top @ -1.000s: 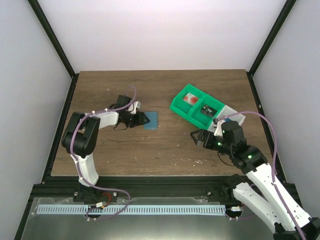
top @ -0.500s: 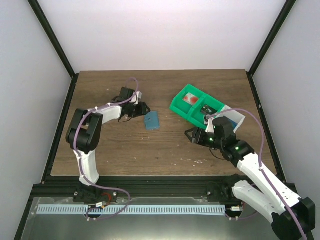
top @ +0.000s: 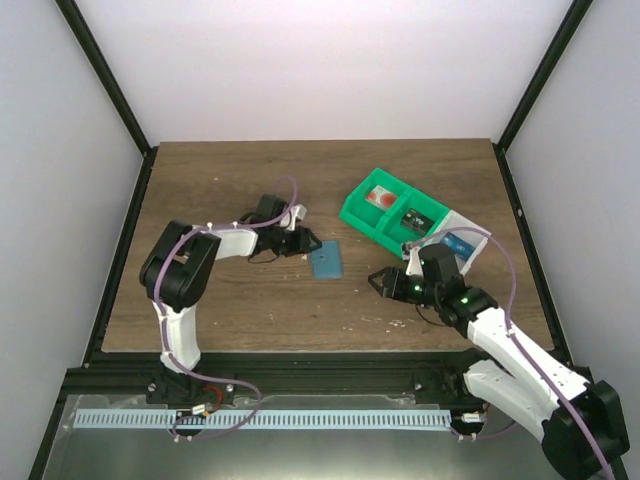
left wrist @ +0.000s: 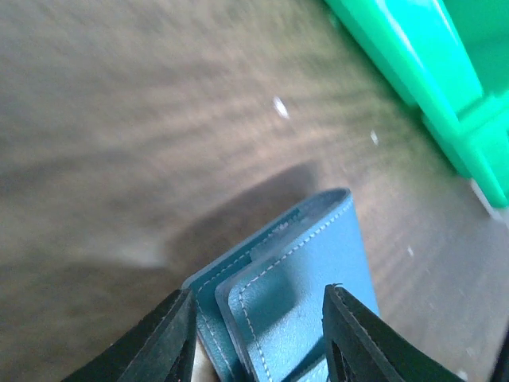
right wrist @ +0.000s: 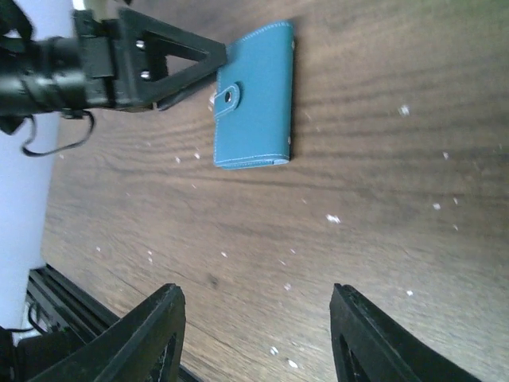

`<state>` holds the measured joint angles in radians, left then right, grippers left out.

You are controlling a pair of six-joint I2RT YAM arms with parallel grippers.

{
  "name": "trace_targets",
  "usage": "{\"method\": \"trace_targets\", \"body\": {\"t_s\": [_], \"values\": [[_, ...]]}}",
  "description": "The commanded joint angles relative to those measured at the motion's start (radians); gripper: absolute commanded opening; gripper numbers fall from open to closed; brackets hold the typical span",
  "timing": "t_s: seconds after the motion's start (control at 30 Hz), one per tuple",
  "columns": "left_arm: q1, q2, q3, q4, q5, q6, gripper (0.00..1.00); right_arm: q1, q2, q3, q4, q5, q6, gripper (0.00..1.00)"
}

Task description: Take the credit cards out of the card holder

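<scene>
My two arms, left (top: pixel 180 335) and right (top: pixel 500 335), are white shells with black joints, bolted at the near edge of the desk (top: pixel 250 300). A thin lilac cable (top: pixel 290 186) loops along each. My left tool (top: pixel 308 243) has black triangular fingers (left wrist: pixel 163 342) with cut-outs. My right tool (top: pixel 380 279) is matt black too, and small green lights glow on its arm.

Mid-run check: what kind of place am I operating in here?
Most likely a lab robot test cell, not a home or shop: plain white walls in black framing enclose a wooden table, with task props laid out: a teal card holder and green bins.
</scene>
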<state>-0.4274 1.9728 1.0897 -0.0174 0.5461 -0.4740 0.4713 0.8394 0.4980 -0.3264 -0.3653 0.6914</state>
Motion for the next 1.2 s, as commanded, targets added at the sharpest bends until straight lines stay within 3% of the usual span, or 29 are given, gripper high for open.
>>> {"method": "trace_targets", "body": {"t_s": [0.0,0.17,0.27,0.6,0.83,1.17], "values": [[-0.062,-0.035,-0.086,0.036,0.085,-0.056,0.46,0.009,0.012,-0.035,0.035,-0.023,-0.025,0.5],[-0.126,-0.094,-0.166,0.116,0.099,-0.116,0.46,0.009,0.086,-0.073,0.123,-0.044,0.002,0.34],[-0.155,-0.105,-0.215,0.181,0.115,-0.163,0.46,0.009,0.159,-0.073,0.201,-0.043,-0.019,0.31],[-0.177,-0.1,-0.276,0.243,0.103,-0.189,0.46,0.009,0.489,0.062,0.295,-0.031,-0.138,0.31],[-0.18,-0.093,-0.286,0.288,0.113,-0.217,0.45,0.007,0.571,0.162,0.277,0.081,-0.243,0.37],[-0.188,-0.092,-0.305,0.327,0.131,-0.245,0.45,0.006,0.745,0.241,0.296,-0.044,-0.335,0.45]]}}
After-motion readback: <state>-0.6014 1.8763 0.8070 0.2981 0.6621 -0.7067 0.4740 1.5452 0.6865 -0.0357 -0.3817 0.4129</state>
